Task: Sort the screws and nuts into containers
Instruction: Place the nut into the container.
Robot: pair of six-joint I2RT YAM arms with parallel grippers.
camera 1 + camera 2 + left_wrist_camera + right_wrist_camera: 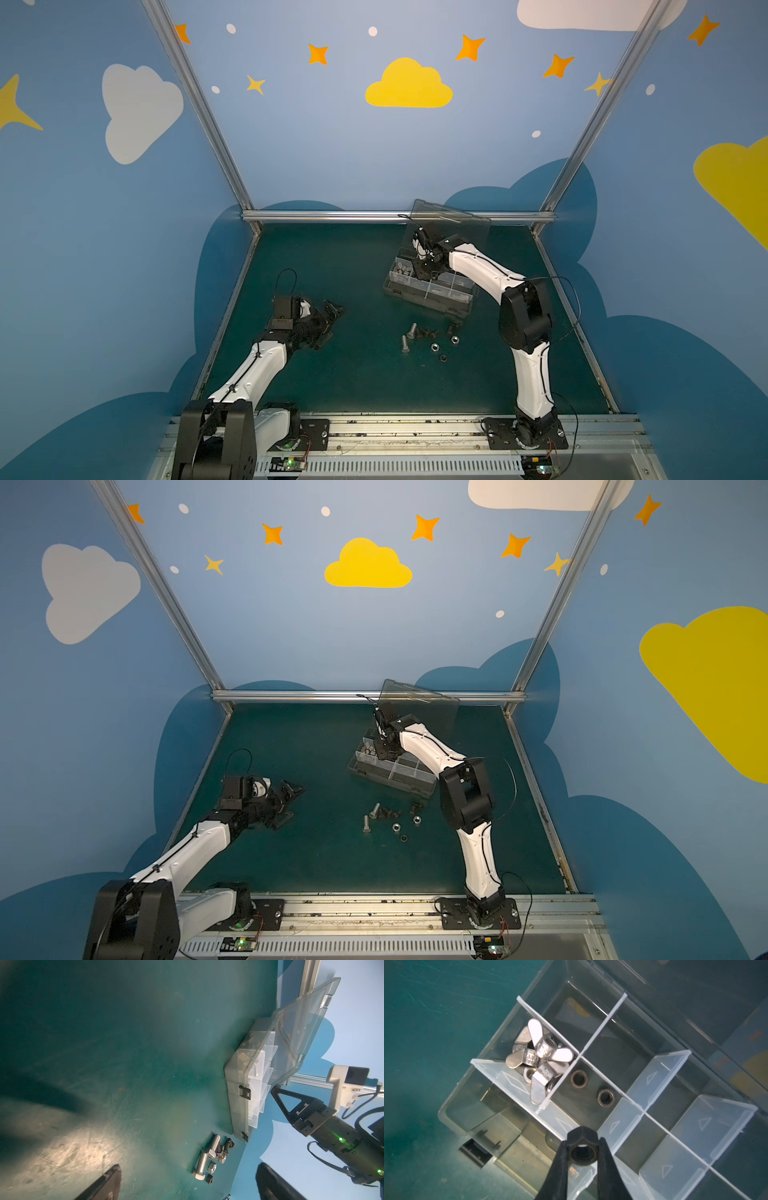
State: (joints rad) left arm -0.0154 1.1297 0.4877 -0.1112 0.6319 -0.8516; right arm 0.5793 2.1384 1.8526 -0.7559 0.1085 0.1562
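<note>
The clear organizer box (457, 305) (419, 785) sits at the back right of the green mat, its lid (465, 228) raised. My right gripper (429, 272) (582, 1142) hangs over the box's left end, shut on a black nut (582, 1135). Below it, one compartment holds shiny winged pieces (538, 1057), and the compartment beside it holds two black nuts (579, 1078). Loose on the mat in front of the box lie two silver bolts (405, 344) (200, 1164), silver nuts (434, 346), a black nut (444, 357) and black screws (426, 331). My left gripper (330, 326) (187, 1188) stands open, left of this pile.
The right arm's black elbow (525, 316) stands just right of the loose pile. Aluminium frame rails (395, 216) and blue walls close in the mat at the back and sides. A metal base rail (395, 430) runs along the front.
</note>
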